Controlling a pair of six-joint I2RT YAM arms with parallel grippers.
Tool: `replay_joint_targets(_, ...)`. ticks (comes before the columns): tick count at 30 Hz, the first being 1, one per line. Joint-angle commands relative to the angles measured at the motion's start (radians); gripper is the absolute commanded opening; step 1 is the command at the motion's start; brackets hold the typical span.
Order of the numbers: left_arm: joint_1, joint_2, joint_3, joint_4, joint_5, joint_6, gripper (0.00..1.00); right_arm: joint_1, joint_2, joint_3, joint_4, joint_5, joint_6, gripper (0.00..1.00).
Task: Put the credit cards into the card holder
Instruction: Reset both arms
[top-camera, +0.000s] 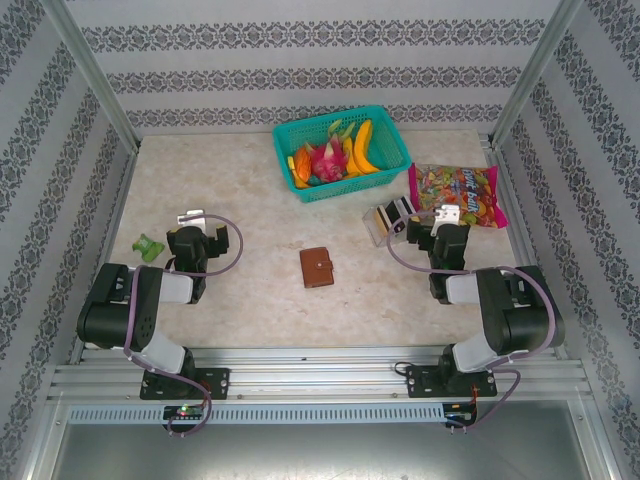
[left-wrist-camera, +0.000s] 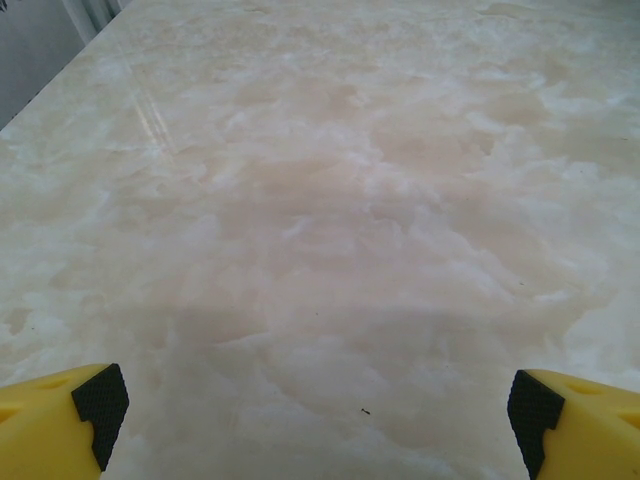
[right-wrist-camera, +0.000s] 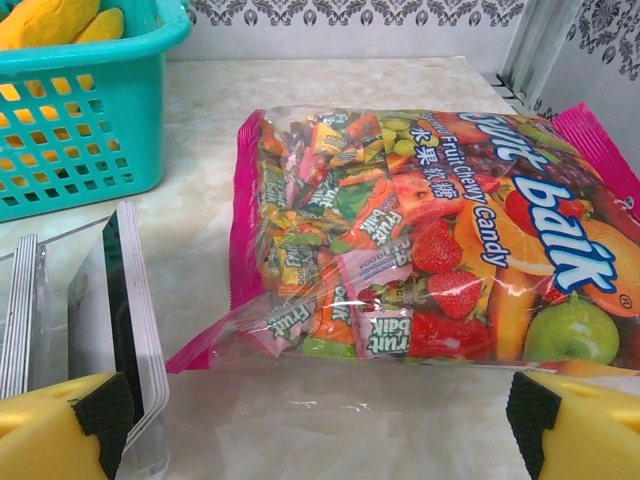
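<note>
**Right pincer** (right-wrist-camera: 318, 440), released, with jaws set wide apart and held low over the counter (right-wrist-camera: 340, 390). The credit cards (right-wrist-camera: 122, 300) are stood on edge in a clear box (top-camera: 370, 235), at lower left of the wrist frame, just beside the left fingertip (right-wrist-camera: 100, 408). Their long edges are directed away from the camera. The right arm is judged the nearer and is folded, elbow back. The card holder (top-camera: 317, 267) is laid closed at centre of the overhead frame. The left pincer (left-wrist-camera: 315, 425) is likewise released.

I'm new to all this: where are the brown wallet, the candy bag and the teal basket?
brown wallet (top-camera: 317, 267), top view, middle of its cover.
candy bag (right-wrist-camera: 440, 240), right wrist view, printed front.
teal basket (right-wrist-camera: 80, 130), right wrist view, side wall.
</note>
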Motion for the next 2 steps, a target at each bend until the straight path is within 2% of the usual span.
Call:
replay_joint_targets(1,0.01,0.003,0.014,0.049,0.017,0.002,1.0,0.002,-0.012,0.019,0.014,0.018,-0.011,0.97)
replay_joint_targets(2,0.01,0.002,0.014,0.049,0.017,0.002,1.0,0.003,-0.013,0.017,0.015,0.016,-0.012,0.97)
